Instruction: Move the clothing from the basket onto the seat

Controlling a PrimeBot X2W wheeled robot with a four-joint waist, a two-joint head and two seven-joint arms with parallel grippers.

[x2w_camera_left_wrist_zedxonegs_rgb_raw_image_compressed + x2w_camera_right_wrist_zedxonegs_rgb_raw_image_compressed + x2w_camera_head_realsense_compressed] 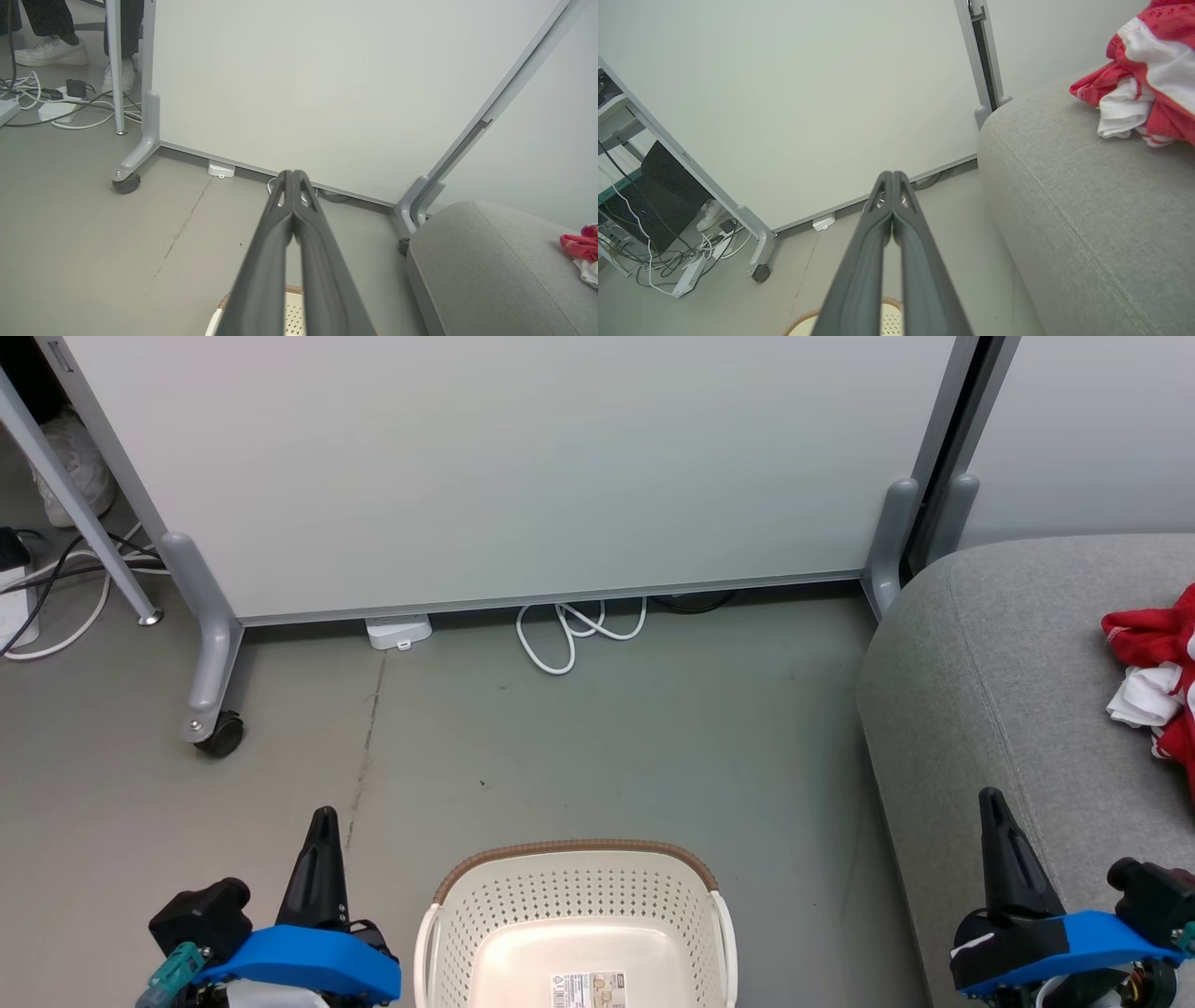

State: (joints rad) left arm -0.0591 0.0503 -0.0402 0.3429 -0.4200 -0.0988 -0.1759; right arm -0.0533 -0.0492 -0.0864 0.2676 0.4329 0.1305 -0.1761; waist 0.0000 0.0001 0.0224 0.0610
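Observation:
The cream perforated basket (pixel 579 915) with a brown rim stands on the floor at the bottom middle of the head view, nothing but a label on its bottom. Red and white clothing (pixel 1158 667) lies bunched on the grey seat (pixel 1008 691) at the right edge; it also appears in the right wrist view as clothing (pixel 1148 70) on the seat (pixel 1087 200), and in the left wrist view as clothing (pixel 581 252). My left gripper (pixel 322 826) stands left of the basket, shut and holding nothing. My right gripper (pixel 994 807) hangs over the seat's left edge, shut and holding nothing.
A white partition panel (pixel 523 467) on castor feet (pixel 219 733) blocks the far side, with white cables (pixel 569 630) under it. More cables and a power strip (pixel 56 109) lie at the left, near a person's white shoes (pixel 51 51). Grey floor lies between panel and basket.

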